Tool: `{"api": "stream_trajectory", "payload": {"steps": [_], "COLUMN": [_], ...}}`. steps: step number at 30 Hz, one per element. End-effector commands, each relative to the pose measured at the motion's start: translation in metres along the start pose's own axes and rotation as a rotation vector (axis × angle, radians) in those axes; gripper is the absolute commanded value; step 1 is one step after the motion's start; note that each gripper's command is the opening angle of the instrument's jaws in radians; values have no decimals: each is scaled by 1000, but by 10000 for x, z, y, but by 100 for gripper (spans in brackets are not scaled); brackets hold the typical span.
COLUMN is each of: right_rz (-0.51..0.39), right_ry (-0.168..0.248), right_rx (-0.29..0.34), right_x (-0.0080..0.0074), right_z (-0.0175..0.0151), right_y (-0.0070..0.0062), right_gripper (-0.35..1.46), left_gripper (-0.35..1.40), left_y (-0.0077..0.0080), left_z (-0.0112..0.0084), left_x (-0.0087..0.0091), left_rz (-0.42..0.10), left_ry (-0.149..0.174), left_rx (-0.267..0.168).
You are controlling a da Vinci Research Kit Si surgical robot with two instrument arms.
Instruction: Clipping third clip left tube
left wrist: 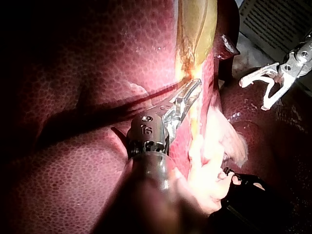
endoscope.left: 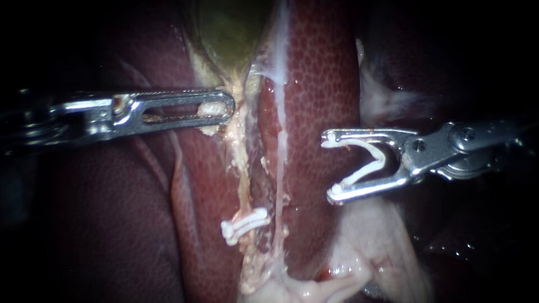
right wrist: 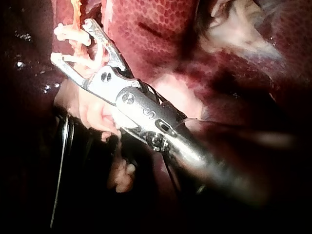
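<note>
Firstly, about the left instrument (endoscope.left: 224, 108): enters from the left of the endoscope view, lies level over the liver (endoscope.left: 314, 84), and grips with its end effector a bit of pale tissue (endoscope.left: 209, 108) just under the greenish gallbladder (endoscope.left: 230, 28). Clamps this tissue from two sides, jaws nearly together, with the tissue showing through their long window.

Next, about the right instrument (endoscope.left: 328, 167): enters from the right and hovers over the liver. Carries an open clip (endoscope.left: 383, 161) in its end effector, jaws standing wide apart, one against each leg of the white V, with the mouth turned toward the tubes. Touches neither of them.

Then, about the left tube (endoscope.left: 242, 168): runs as a pale, frayed strand from the held tissue down the endoscope view, in the groove between two parts of the liver. Bears one closed clip (endoscope.left: 245, 223) across its lower part. Lies well apart from the open clip, with a thinner tube (endoscope.left: 279, 163), whitish, in between.

Lastly, from the right wrist camera: shows the same white clip seated between the spread jaws.
</note>
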State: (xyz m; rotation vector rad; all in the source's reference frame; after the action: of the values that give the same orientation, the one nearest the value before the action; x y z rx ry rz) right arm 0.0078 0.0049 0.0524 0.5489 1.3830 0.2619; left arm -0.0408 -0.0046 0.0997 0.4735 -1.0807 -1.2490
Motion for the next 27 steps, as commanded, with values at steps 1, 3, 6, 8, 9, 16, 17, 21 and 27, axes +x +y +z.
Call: {"api": "stream_trajectory", "payload": {"steps": [1, 3, 6, 8, 9, 16, 17, 21, 27], "right_rz": [0, 0, 0, 0, 0, 0, 0, 0, 0], "right_ry": [0, 0, 0, 0, 0, 1, 1, 1, 1], "right_rx": [0, 0, 0, -1, -1, -1, -1, -1, -1], "right_x": [0, 0, 0, 0, 0, 0, 0, 0, 0], "right_z": [0, 0, 0, 0, 1, 1, 1, 1, 2], "right_y": [0, 0, 0, 0, 0, 0, 0, 0, 0], "right_gripper": [60, 60, 60, 60, 60, 60, 60, 60, 60], "left_gripper": [-16, -16, -16, -16, -16, -16, -16, -16, -16], "left_y": [0, 0, 1, 2, 3, 1, -1, -8, -11], "left_z": [-1, -2, -9, -16, -20, -44, -48, -58, -63], "left_x": [0, 0, -5, -12, -15, -35, -38, -45, -47], "left_rz": [0, 0, -2, -5, -6, -17, -19, -30, -31], "left_ry": [0, 0, 4, 9, 8, -2, -5, -17, -21], "left_rx": [0, 1, 6, 11, 8, -3, -3, -3, -1]}}
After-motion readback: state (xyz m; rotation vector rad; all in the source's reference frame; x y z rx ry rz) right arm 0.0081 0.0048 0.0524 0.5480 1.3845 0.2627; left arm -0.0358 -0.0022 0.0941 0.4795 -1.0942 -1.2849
